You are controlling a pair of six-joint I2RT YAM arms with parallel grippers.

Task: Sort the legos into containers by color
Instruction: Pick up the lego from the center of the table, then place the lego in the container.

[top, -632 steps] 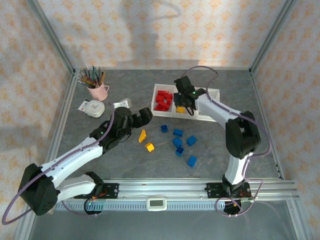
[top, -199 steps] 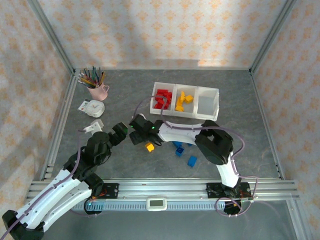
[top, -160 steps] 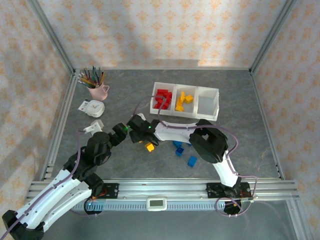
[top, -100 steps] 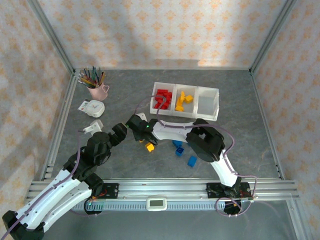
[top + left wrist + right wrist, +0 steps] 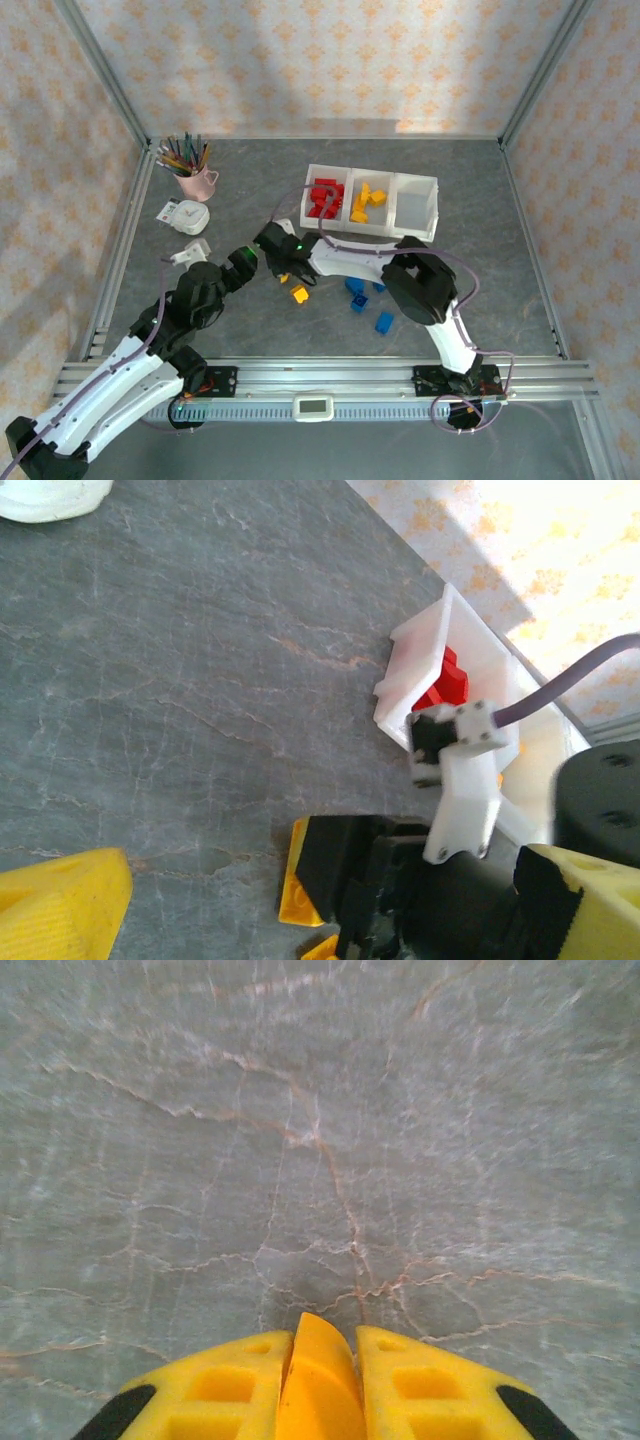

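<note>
A yellow-orange plastic lego brick [image 5: 318, 1390] is pinched between the two yellow fingers [image 5: 235, 1375] of the right gripper [image 5: 322, 1338], which is closed tight on it. The wrist view looks down past it at the grey veined stone tabletop [image 5: 300, 1110]; whether the brick touches that surface cannot be told.

In the top view the right gripper [image 5: 282, 270] sits near the table's middle. The right arm is folded hard: it rises from its base at 5 o'clock and bends at the elbow, and the forearm runs toward 9 o'clock. A loose yellow-orange brick [image 5: 299, 294] lies on the table just at 5 o'clock of that gripper, apart from it. A few blue plastic bricks [image 5: 384, 322] lie scattered at 3 to 4 o'clock, near the forearm.

The white translucent three-bin plastic tray [image 5: 415, 205] stands at 1 o'clock of the gripper, well apart. Red bricks [image 5: 322, 197] lie in its 9 o'clock bin and sorted yellow-orange bricks [image 5: 367, 200] in its middle bin.

The left gripper [image 5: 248, 262] is just at 9 o'clock of the right one. Its yellow fingers [image 5: 60, 905] are spread wide apart, pointing at the right gripper's black body. The left arm reaches up from 7 o'clock.
</note>
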